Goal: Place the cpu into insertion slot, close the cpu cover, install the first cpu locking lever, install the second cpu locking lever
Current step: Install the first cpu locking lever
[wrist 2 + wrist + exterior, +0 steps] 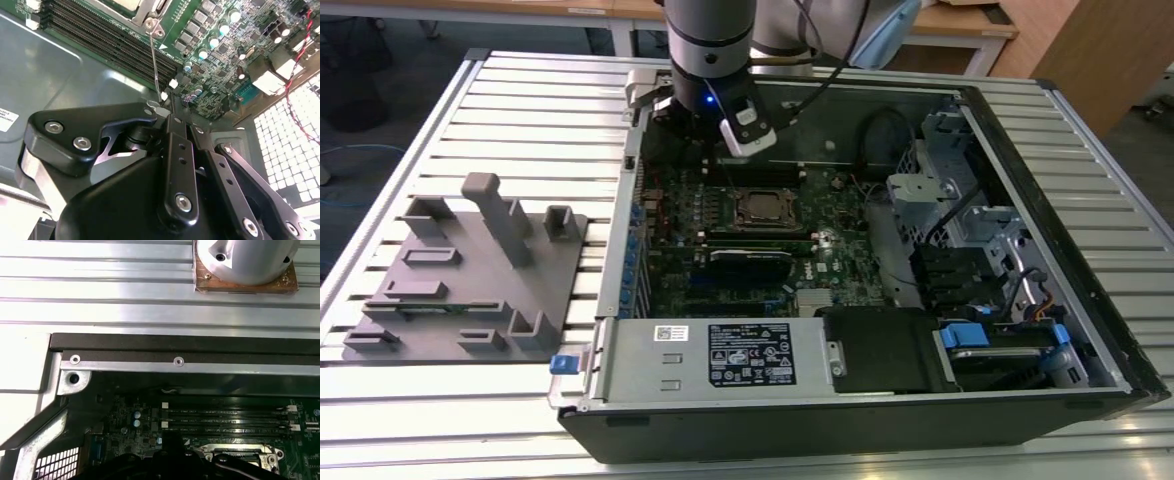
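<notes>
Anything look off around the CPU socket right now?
One thing: a thin wire locking lever sticks out from the corner of the insertion slot. It crosses the memory slots instead of lying along the slot's rim, so it looks unlatched. Its free end is by the end effector. Nothing else stands out.

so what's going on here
A robot arm reaches into an open computer case on a slatted table. The cpu sits in the insertion slot, and the cpu cover seems to be down over it. In the second wrist view the gripper is at the free end of a thin wire locking lever that runs from the slot's corner.
</notes>
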You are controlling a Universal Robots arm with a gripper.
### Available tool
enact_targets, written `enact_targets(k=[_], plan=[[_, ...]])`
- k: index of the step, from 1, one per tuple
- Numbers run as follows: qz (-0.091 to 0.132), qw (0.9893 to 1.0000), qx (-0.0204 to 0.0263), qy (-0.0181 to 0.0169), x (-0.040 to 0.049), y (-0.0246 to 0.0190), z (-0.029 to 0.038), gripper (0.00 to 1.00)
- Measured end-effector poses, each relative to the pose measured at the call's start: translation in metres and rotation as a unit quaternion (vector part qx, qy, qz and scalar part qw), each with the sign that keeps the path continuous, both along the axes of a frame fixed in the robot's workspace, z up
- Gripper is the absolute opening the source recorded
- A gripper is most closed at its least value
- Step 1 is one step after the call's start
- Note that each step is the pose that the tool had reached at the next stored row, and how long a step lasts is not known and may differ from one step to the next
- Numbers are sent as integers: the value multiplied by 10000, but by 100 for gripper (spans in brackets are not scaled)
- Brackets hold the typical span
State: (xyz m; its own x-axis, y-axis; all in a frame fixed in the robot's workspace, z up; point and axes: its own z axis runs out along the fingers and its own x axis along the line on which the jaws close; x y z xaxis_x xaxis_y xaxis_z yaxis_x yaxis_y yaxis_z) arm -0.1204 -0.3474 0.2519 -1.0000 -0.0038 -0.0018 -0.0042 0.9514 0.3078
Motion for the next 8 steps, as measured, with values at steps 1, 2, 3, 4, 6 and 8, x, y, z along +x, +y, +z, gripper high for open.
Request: enact_targets(k=[1, 2, 3, 4, 6, 8], plan=[[0, 10000, 0, 0, 0, 0, 0, 10], [1, 10000, 0, 1, 9, -1, -12, 10], [1, 10000, 0, 1, 32, -1, -16, 10], [1, 10000, 0, 1, 46, -1, -17, 10], [0, 10000, 0, 1, 81, -1, -19, 10], [1, 10000, 0, 0, 119, -1, -21, 10]])
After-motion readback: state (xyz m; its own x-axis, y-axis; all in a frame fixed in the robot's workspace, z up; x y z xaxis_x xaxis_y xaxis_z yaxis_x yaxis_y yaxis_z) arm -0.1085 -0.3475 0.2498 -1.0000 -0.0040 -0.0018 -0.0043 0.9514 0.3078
